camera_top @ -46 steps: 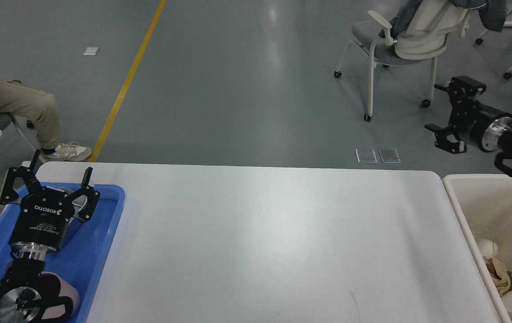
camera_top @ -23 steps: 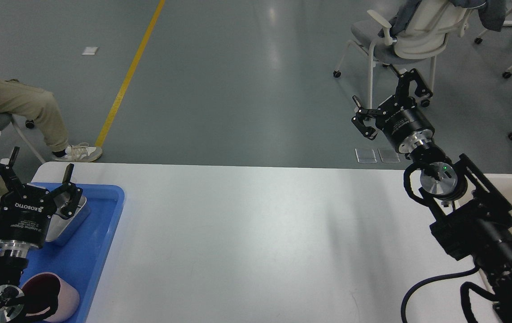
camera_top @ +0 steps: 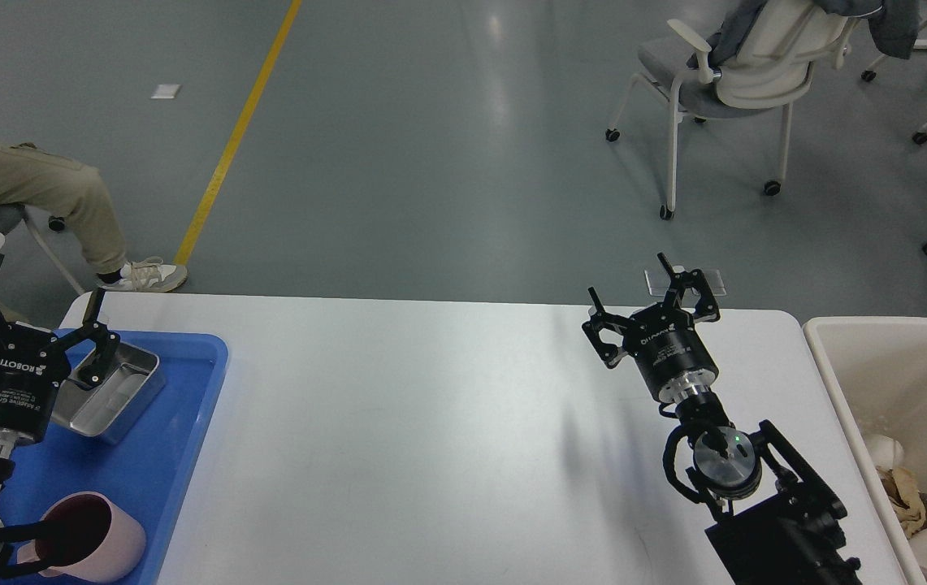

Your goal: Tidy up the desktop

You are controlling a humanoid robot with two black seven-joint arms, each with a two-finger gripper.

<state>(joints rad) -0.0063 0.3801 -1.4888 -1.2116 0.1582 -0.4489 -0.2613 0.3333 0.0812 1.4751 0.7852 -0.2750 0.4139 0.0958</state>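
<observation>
Basically desktop (camera_top: 431, 439) seen bare, filling middle. Tin and cup parked in tray (camera_top: 179, 455) at left, trash in bin (camera_top: 829, 357) at right. Left gripper (camera_top: 41, 313) and right gripper (camera_top: 648, 302) both splayed, nothing held. Looks finished; arms probably just need parking.

Our left gripper (camera_top: 32, 313) pointed away from us at the far left, its two fingers spread wide and holding nothing. Our right gripper (camera_top: 648, 302) rose from the lower right on its black arm, its fingers likewise parted and holding nothing.
</observation>
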